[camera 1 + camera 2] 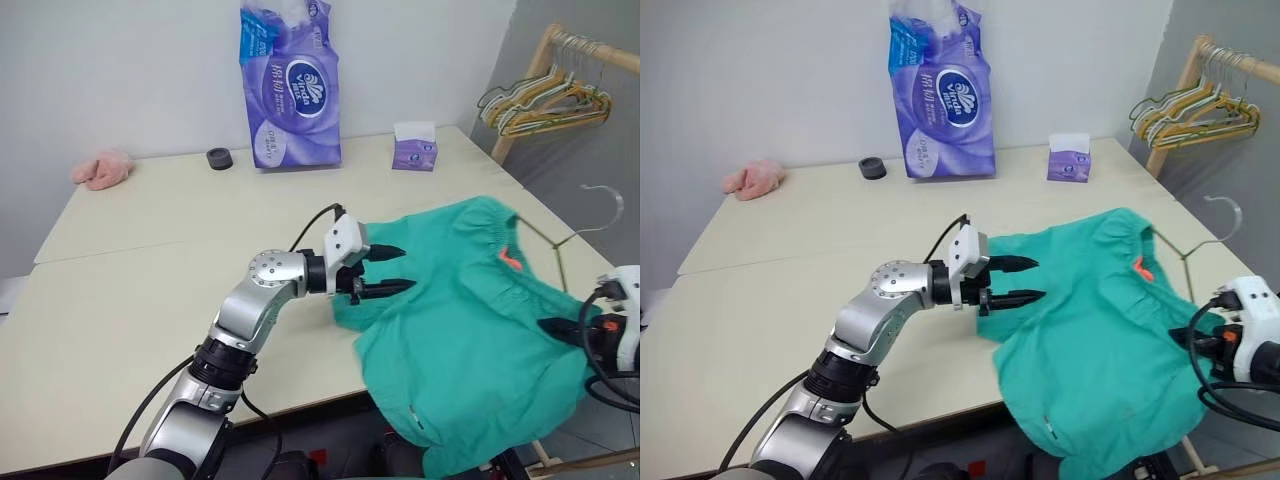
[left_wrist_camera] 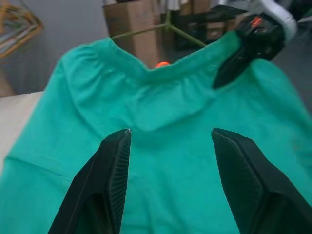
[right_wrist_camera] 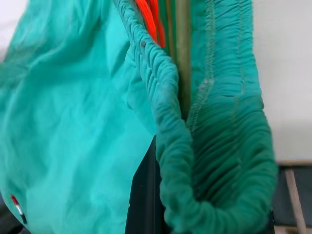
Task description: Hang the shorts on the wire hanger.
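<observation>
1. Head views: the shorts (image 1: 470,330) lie over the bench (image 1: 150,270) edge with the wire hanger (image 1: 575,235) poking out of the waistband; the left pincer (image 1: 385,270) hovers released beside the shorts.
2. Left wrist view: its fingers (image 2: 109,170) gape above the cloth.
3. Right wrist view: the right pincer (image 3: 146,204) clenches the waistband. Threading looks underway; next, seat the waistband along the hanger.

Soft matt cloth shorts (image 1: 470,330), thin metal wire hanger (image 1: 590,225), smooth matt table (image 1: 150,260)
</observation>
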You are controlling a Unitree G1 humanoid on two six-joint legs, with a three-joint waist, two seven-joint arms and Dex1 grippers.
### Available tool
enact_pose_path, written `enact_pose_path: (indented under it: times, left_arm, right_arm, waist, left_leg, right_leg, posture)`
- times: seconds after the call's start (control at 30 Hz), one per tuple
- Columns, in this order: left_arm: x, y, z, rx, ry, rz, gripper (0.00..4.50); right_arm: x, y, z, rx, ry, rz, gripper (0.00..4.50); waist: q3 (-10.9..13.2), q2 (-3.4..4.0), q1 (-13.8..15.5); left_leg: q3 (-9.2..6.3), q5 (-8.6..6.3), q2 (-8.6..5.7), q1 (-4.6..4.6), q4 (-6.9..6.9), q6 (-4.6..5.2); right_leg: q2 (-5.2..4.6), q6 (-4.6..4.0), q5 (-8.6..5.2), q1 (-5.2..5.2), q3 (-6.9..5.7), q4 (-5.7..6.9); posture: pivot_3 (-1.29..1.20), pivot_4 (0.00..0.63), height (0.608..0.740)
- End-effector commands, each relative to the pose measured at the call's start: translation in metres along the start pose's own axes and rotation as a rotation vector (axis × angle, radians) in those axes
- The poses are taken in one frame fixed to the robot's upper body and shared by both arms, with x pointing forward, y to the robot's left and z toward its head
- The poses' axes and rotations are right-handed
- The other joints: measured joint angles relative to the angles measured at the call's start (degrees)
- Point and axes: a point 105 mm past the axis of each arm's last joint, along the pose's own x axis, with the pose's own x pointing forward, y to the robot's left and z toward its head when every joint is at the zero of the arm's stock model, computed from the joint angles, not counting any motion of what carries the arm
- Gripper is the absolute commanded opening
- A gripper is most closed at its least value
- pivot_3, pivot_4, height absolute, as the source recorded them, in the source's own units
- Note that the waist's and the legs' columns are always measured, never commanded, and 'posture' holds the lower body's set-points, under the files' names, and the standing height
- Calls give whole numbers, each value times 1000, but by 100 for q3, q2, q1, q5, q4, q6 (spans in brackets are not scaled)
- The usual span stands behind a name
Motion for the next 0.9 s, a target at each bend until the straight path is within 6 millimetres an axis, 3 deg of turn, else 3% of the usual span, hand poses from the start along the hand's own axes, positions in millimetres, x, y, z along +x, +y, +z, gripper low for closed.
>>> enact_pose_path:
  times: [0.03,0.17,0.3,0.53,0.9]
  left_arm:
    - [16,-10,23,33,-63,-78,2780]
    - [46,-13,47,92,-148,-105,2780]
    - [58,-15,61,115,-177,-149,2780]
    - [65,-10,85,185,-203,-165,2780]
    - [78,-14,111,243,-270,-159,2780]
  right_arm:
    - [-17,-19,21,39,-109,-110,0]
    - [-55,-71,67,170,-290,-391,0]
    - [-80,-87,92,181,-312,-499,0]
    - [-100,-112,116,268,-330,-628,0]
    - [-120,-177,138,278,-335,-815,0]
  waist:
    - [8,5,-94]
    - [114,41,-301]
    - [137,71,-521]
    - [229,79,-952]
    - [460,86,-1170]
  left_leg:
    - [8,-3,1,-4,-2,4]
    - [60,-19,-12,-5,4,38]
    - [122,-48,-20,7,1,88]
    - [170,-58,-14,27,-5,99]
    - [246,-73,-21,66,-19,118]
  right_leg:
    - [4,4,-3,3,8,-2]
    - [4,54,-18,14,66,-18]
    - [-1,66,-32,9,125,-18]
    - [6,116,-55,7,171,-20]
    - [5,154,-54,7,253,-24]
  posture:
    - [-398,124,740]
    - [-428,143,740]
    - [-438,146,740]
    - [-432,151,740]
    - [-370,186,740]
